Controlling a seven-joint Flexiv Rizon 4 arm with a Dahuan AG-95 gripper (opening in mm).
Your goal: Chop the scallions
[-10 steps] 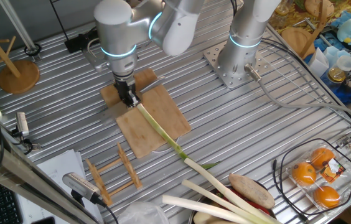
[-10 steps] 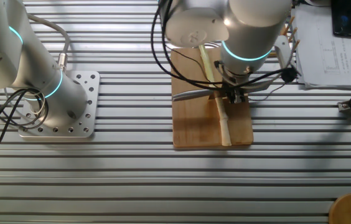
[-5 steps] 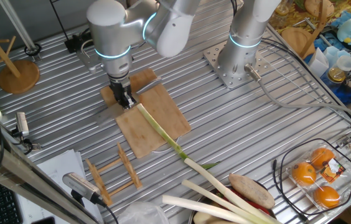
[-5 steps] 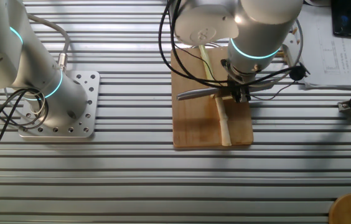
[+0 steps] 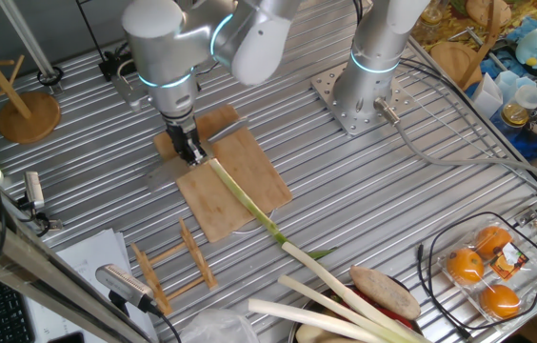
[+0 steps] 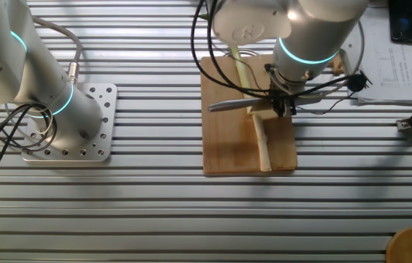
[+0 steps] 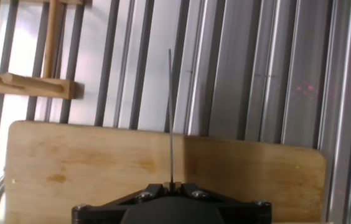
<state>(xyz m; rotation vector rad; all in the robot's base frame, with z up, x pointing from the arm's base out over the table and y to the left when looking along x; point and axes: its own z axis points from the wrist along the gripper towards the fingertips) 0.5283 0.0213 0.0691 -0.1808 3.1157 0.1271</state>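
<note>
A long thin scallion (image 5: 249, 202) lies slanted across the bamboo cutting board (image 5: 254, 167), its green end trailing off the board toward the front. In the other fixed view its green part (image 6: 241, 69) runs to the board's far edge, and a pale stalk part (image 6: 264, 146) lies on the near side of the blade. My gripper (image 5: 190, 152) (image 6: 283, 109) is shut on a knife (image 6: 228, 107) held crosswise over the stalk. Seen from the hand, the blade (image 7: 170, 112) is a thin edge-on line over the board (image 7: 88, 162), rising from the gripper (image 7: 171, 185).
Thick pale leek-like stalks (image 5: 335, 305) and a wire basket of oranges (image 5: 483, 272) sit at the front right. A small wooden rack (image 5: 173, 262) stands in front of the board. The second arm's base (image 5: 354, 100) (image 6: 71, 124) is bolted nearby. Papers (image 6: 388, 58) lie beside the board.
The arm has moved only slightly, carrying the knife with it. The scallion and board have stayed put.
</note>
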